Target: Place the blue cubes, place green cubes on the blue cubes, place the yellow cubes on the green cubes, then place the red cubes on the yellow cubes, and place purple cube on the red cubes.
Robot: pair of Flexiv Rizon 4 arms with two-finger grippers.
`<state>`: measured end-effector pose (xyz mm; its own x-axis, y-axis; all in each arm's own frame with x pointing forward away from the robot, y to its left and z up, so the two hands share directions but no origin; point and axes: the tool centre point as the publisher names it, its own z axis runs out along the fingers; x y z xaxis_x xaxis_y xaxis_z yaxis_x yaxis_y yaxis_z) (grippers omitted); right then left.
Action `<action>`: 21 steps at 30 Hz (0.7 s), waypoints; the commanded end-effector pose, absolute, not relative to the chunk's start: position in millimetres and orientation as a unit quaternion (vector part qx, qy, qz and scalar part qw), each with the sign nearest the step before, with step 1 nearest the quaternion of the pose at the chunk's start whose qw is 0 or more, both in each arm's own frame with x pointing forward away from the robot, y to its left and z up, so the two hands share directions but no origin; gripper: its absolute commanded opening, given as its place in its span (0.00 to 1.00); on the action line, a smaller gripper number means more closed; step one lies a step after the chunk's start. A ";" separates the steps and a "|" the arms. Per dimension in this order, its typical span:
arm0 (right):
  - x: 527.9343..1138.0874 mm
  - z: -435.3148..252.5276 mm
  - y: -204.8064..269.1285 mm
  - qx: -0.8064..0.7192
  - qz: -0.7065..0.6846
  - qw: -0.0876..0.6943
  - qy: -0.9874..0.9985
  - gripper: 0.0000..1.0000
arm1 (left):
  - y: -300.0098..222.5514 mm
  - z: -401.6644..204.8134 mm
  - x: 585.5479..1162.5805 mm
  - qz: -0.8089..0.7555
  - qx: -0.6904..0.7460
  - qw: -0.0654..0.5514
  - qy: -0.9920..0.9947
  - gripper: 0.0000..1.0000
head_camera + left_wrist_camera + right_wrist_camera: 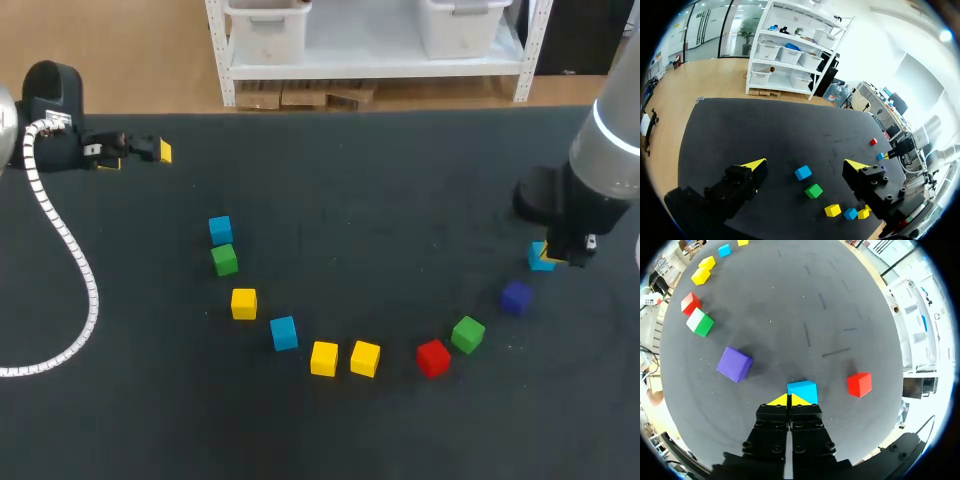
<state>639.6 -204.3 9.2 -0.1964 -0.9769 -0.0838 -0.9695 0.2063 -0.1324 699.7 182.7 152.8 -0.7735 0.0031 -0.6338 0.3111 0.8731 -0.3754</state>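
My right gripper (789,400) is shut, its yellow tips pressed together with nothing between them. A blue cube (802,390) lies on the table just ahead of the tips, touching or nearly touching them; it also shows by the gripper (562,256) as the blue cube (541,258). A red cube (859,384) lies beside it and a purple cube (517,297) on the other side. Across the middle lie green (467,333), red (433,357), two yellow (365,358) (324,358), blue (284,332), yellow (243,303), green (224,260) and blue (220,230) cubes. My left gripper (150,152) stands open and empty at the far left.
In the left wrist view, the open left gripper (805,163) hangs high over the dark mat (765,130), with a blue cube (802,173) and a green cube (813,190) below. A white ribbed cable (70,250) trails from the left arm.
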 end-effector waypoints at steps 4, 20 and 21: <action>642.0 5.5 -202.2 -0.629 -0.021 0.072 0.774 1.00 | 184.6 150.9 699.6 -0.241 0.088 0.328 0.909 1.00; 646.2 -3.9 -200.9 -0.639 -0.026 0.068 0.766 0.76 | 184.6 150.9 699.6 -0.241 0.088 0.328 0.909 1.00; 646.1 -2.5 -200.3 -0.638 -0.024 0.068 0.766 0.78 | 184.6 150.9 699.6 -0.241 0.088 0.328 0.909 1.00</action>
<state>644.1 -201.0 -1.4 -0.1756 -0.9819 -0.0714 -0.9747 0.1836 -0.1273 699.7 182.7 152.8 -0.7735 0.0031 -0.6338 0.3111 0.8731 -0.3754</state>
